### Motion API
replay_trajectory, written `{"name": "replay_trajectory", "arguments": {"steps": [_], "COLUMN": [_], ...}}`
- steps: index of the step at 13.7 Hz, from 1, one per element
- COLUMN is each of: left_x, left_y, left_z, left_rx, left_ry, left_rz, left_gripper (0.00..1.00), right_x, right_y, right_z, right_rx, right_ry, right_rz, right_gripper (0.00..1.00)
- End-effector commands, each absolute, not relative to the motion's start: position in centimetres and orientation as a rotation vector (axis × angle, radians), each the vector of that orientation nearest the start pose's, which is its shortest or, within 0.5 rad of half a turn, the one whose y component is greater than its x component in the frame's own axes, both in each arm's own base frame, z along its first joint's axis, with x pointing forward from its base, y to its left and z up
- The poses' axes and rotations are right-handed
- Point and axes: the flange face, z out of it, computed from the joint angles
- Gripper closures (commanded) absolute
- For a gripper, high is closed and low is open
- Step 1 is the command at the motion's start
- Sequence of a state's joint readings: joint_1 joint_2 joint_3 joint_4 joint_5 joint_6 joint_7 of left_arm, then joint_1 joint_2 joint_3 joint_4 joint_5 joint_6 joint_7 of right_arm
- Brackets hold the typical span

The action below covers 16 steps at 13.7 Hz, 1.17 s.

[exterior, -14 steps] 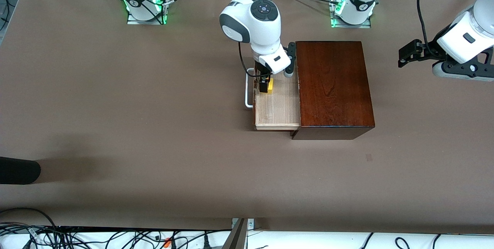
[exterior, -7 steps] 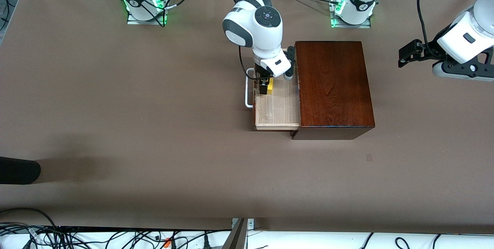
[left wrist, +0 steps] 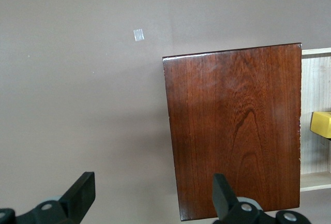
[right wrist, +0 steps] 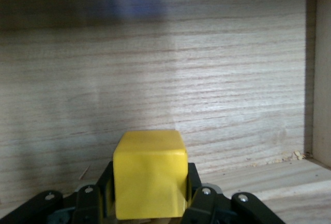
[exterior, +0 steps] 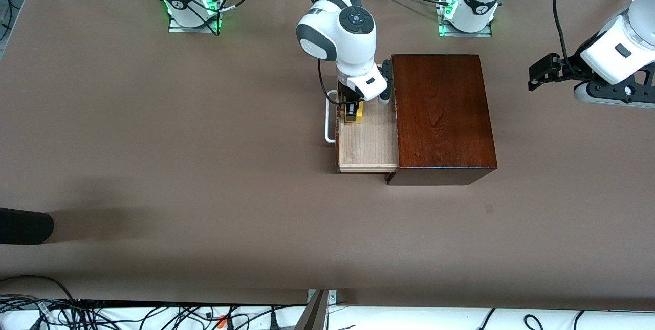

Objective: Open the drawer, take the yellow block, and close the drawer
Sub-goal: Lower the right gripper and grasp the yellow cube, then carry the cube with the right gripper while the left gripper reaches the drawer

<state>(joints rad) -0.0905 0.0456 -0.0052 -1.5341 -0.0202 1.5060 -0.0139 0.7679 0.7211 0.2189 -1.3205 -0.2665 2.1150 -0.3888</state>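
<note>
Drawer (exterior: 368,140) pulled out of mahogany box (exterior: 442,115), yellow block (exterior: 354,113) inside near its handle end. Right gripper (exterior: 352,113) clamped on the block. Left gripper (left wrist: 150,195) spread wide, waiting above table (exterior: 153,140).

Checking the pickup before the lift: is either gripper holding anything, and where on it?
The right gripper is shut on the yellow block, pinching two opposite sides, in the open drawer. The left gripper holds nothing.

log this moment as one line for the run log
drawer: open | right gripper: in drawer, shut on yellow block | left gripper: open, waiting over table
</note>
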Motion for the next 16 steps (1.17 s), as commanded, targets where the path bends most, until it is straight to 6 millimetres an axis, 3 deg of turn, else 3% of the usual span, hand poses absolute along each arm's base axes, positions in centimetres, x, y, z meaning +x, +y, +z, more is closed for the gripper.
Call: {"name": "replay_trajectory", "arguments": {"steps": [1, 5, 7, 9, 10, 12, 16], "left_x": [55.7, 55.7, 55.7, 55.6, 55.4, 55.1, 54.7], "left_y": [-5.6, -5.7, -5.7, -6.9, -9.1, -11.5, -18.0], "left_z": [61.1, 61.2, 61.2, 61.0, 60.8, 61.0, 60.0], "left_rx": [-3.172, -3.173, -3.172, -3.171, -3.167, -3.166, -3.153], "left_ry": [0.155, 0.157, 0.159, 0.167, 0.222, 0.244, 0.347], "left_rz": [0.105, 0.103, 0.103, 0.109, 0.115, 0.112, 0.135], "left_gripper": [0.0, 0.0, 0.0, 0.0, 0.0, 0.0, 0.0], "right_x": [45.9, 46.1, 47.1, 49.9, 51.3, 53.5, 56.2], "right_y": [59.4, 57.9, 55.3, 50.7, 47.9, 42.7, 33.0], "right_z": [37.2, 44.2, 48.5, 51.4, 52.7, 55.9, 58.3], "right_rx": [-2.457, -2.603, -2.649, -2.726, -2.768, -2.825, -2.898], "right_ry": [-2.093, -1.962, -1.844, -1.712, -1.661, -1.531, -1.301], "right_rz": [-0.158, -0.081, -0.094, -0.049, -0.024, -0.006, 0.025], "right_gripper": [1.0, 1.0, 1.0, 1.0, 1.0, 1.0, 1.0]}}
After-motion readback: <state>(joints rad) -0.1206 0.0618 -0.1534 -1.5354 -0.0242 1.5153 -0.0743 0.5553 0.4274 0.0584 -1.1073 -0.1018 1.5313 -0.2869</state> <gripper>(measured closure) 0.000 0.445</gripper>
